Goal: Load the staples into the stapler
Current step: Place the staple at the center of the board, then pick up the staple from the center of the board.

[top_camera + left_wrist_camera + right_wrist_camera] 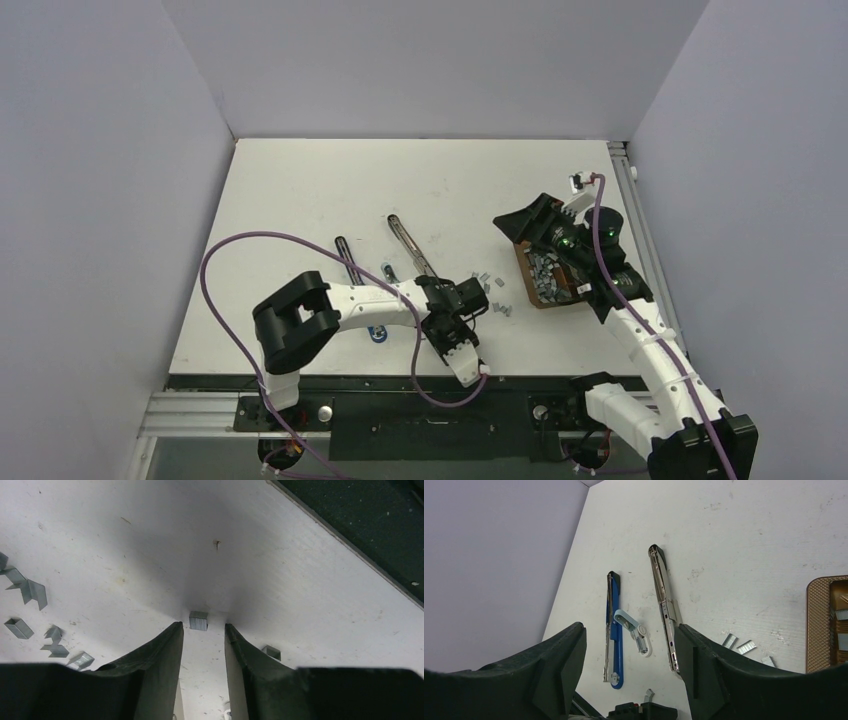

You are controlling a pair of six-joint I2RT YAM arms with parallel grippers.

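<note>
Two long staplers lie on the white table: a silver one and a blue one (pixel 616 640) (pixel 346 258). Loose staples (pixel 489 285) lie scattered right of my left arm, and more fill a brown tray (pixel 556 297). My left gripper (pixel 204 628) (pixel 455 338) points down near the table's front edge, jaws slightly apart and holding nothing. One staple strip (pixel 198 621) lies on the table just past its tips, another (pixel 271 652) beside the right finger. My right gripper (pixel 630 632) (pixel 528 224) hovers open and empty over the tray.
A pale blue and white oblong piece (pixel 632 630) lies between the two staplers. Several staple strips (pixel 30 591) lie to the left of my left fingers. The table's dark front edge (pixel 360 545) runs close ahead of the left gripper. The tray's rim (pixel 813 625) is at the right.
</note>
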